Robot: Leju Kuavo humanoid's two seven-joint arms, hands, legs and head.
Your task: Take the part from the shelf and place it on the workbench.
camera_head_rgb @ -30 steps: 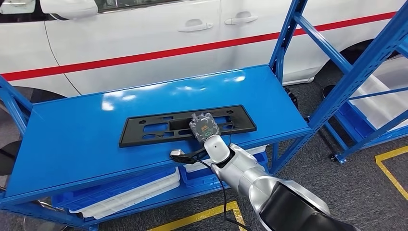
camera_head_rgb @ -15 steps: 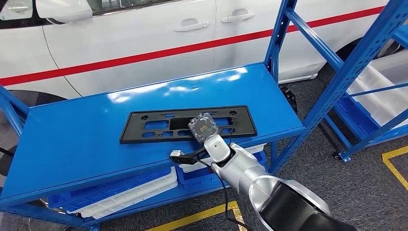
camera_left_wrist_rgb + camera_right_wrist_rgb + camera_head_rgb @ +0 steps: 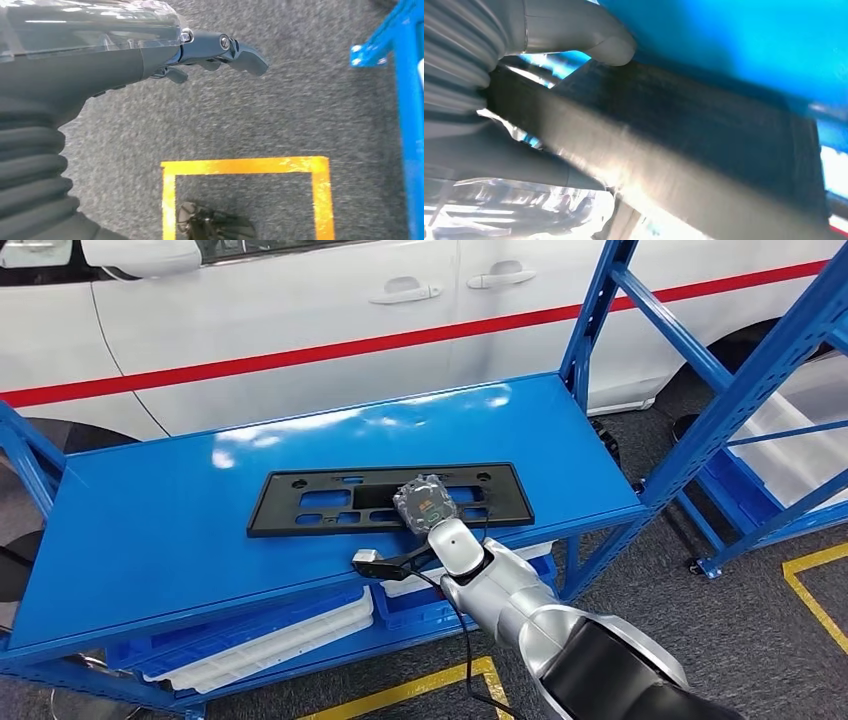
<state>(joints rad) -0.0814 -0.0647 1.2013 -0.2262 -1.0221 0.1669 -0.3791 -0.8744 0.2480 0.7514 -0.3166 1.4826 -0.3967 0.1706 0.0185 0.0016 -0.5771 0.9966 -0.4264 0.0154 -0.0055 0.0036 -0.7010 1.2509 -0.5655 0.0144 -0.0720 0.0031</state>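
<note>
Gripping black part w/ R hand, thumb pressed on it | part flat near front edge of blue workbench | L hand empty, fingers loosely extended over floor

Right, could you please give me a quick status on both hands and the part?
Right hand grips black part, lying flat on blue shelf top. Left hand hangs empty over floor, fingers apart. Nothing in the way.
</note>
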